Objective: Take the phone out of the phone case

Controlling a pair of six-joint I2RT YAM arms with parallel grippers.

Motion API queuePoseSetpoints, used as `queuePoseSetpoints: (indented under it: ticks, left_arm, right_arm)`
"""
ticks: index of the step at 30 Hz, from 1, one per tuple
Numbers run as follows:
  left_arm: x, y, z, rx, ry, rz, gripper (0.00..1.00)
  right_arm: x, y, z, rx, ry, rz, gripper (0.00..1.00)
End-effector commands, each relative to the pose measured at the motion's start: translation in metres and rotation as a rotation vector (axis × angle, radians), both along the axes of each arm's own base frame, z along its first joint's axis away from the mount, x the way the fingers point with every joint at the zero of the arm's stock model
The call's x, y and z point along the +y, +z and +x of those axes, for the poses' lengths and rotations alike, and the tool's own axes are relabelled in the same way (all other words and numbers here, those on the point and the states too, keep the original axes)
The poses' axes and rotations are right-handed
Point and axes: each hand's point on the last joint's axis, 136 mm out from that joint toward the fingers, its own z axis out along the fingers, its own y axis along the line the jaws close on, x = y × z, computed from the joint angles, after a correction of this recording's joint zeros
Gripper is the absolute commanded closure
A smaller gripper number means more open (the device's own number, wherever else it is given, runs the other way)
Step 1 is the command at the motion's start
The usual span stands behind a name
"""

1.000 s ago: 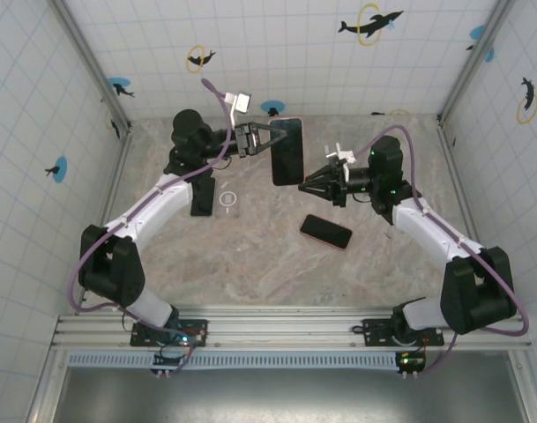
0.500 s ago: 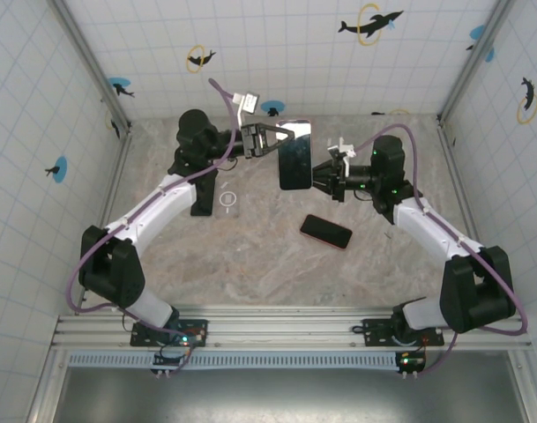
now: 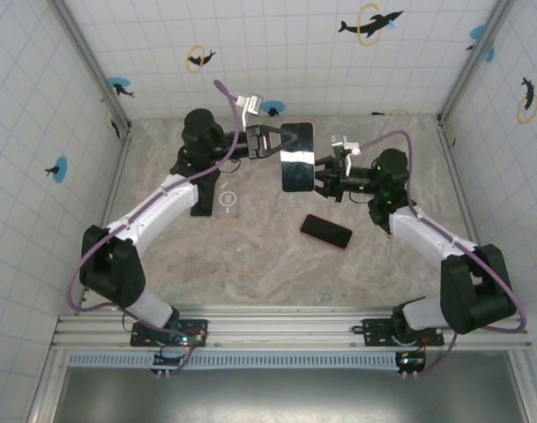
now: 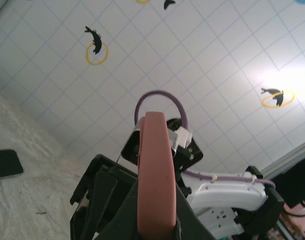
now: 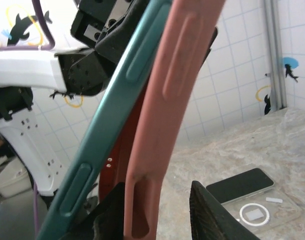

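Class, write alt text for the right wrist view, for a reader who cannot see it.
Close up, a teal-edged phone slants across the frame, partly peeled from its pink phone case, with the right gripper open, its dark fingers either side of the case's lower end. Behind, a second dark phone and a clear case lie on the marbled table.

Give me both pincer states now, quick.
Left pincer: closed on the phone case.
Right pincer: open, fingers straddling the case's edge, not clamped.
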Motion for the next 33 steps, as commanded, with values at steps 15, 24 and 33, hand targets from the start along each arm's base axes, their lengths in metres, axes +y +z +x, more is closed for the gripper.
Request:
queuePoseSetpoints:
  ticks: [15,24,33]
  left_arm:
    - [0.02,-0.022,0.058,0.325,0.35,-0.172,1.0]
    - [0.021,-0.049,0.065,0.392,0.378,-0.135,1.0]
    - [0.023,-0.069,0.072,0.448,0.398,-0.097,0.82]
  right_arm:
    - [-0.017,0.039,0.004,0.424,-0.057,0.462,0.6]
    - [-0.01,0.029,0.011,0.518,-0.076,0.465,0.76]
    - [-0.017,0.023,0.017,0.577,-0.124,0.501,0.94]
